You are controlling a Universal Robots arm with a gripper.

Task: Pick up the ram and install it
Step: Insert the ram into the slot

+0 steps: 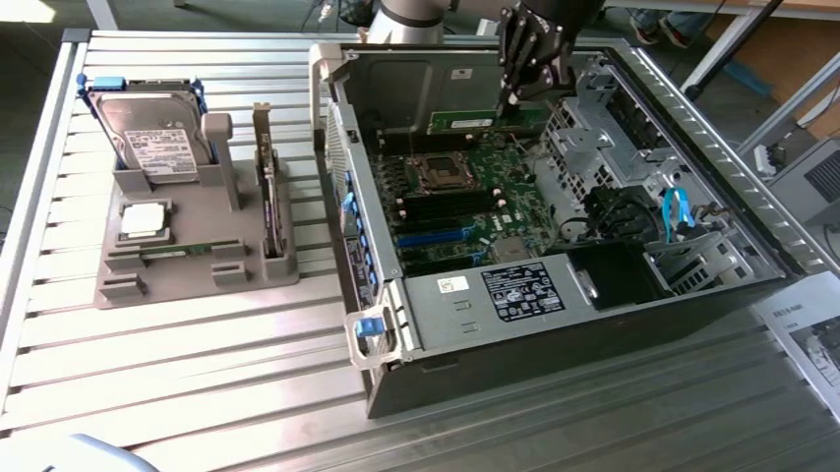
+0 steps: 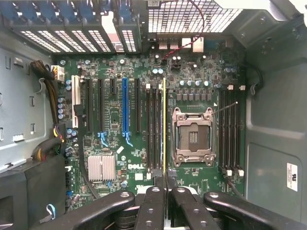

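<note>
The hand (image 1: 529, 96) is clenched on the ram (image 1: 462, 122), holding it on edge inside the open computer case (image 1: 683, 108), near the case's far wall. The case lies toward the table's (image 1: 197, 364) far edge. In the wrist view the ram (image 2: 164, 124) runs lengthwise out from the hand (image 2: 165, 191), above the motherboard (image 2: 115, 120), lined up with the black memory slots (image 2: 152, 129) just beside the processor socket (image 2: 193, 136).

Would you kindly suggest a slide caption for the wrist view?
Gripper holds the ram edge-on over the memory slots, beside the empty processor socket.
</note>
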